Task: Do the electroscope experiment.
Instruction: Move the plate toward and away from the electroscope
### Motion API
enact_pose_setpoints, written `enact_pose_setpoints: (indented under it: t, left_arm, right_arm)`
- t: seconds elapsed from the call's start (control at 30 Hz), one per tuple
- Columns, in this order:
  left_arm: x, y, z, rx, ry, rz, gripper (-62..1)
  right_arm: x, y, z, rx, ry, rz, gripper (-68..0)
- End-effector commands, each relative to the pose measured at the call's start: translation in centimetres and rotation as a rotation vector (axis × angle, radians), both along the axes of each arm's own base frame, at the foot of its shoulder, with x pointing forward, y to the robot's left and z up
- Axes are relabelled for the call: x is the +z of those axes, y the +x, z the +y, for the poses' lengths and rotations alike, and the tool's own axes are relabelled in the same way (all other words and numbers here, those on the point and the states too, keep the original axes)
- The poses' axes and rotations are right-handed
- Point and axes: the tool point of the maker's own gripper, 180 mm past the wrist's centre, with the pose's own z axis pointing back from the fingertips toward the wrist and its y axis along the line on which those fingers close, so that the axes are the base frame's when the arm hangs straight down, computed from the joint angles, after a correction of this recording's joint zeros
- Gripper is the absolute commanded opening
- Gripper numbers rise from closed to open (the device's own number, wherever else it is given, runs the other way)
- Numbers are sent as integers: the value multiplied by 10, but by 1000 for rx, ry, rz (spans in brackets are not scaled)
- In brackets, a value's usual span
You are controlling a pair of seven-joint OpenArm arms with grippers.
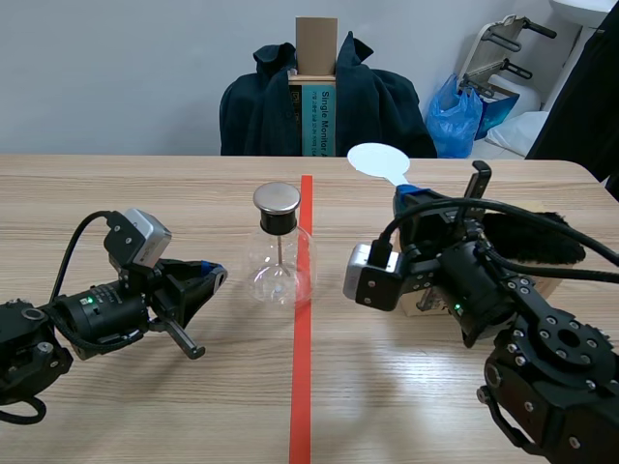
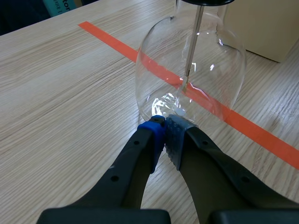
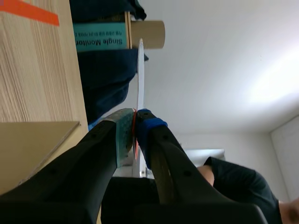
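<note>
Just ahead of the closed left tool (image 2: 166, 128), glass electroscope (image 2: 187, 70), right tool (image 3: 135, 128) clamped on white paddle (image 1: 377, 160).

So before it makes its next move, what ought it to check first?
1. Glass flask standing upright: ok.
2. Metal cap seated on the flask, rod hanging inside: ok.
3. Right gripper shut on the white disc: ok.
4. White disc held apart from the metal cap: ok.
5. Left gripper shut on nothing, tips at the flask's base; whether it touches the glass: cannot tell.
6. Disc already rubbed on the black fur: cannot tell.
</note>
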Motion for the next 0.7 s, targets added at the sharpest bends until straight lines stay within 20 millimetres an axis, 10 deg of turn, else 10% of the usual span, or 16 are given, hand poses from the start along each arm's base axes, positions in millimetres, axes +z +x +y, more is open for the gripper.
enact_pose_setpoints:
  t: [0.0, 0.67]
  left_arm:
    - [12, 5, -4, -1, -24, -32, -581]
    - [12, 5, -4, -1, -24, -32, -581]
  right_arm:
    - [11, 2, 4, 30, -5, -41, -667]
    - [10, -39, 57, 402, -24, -56, -667]
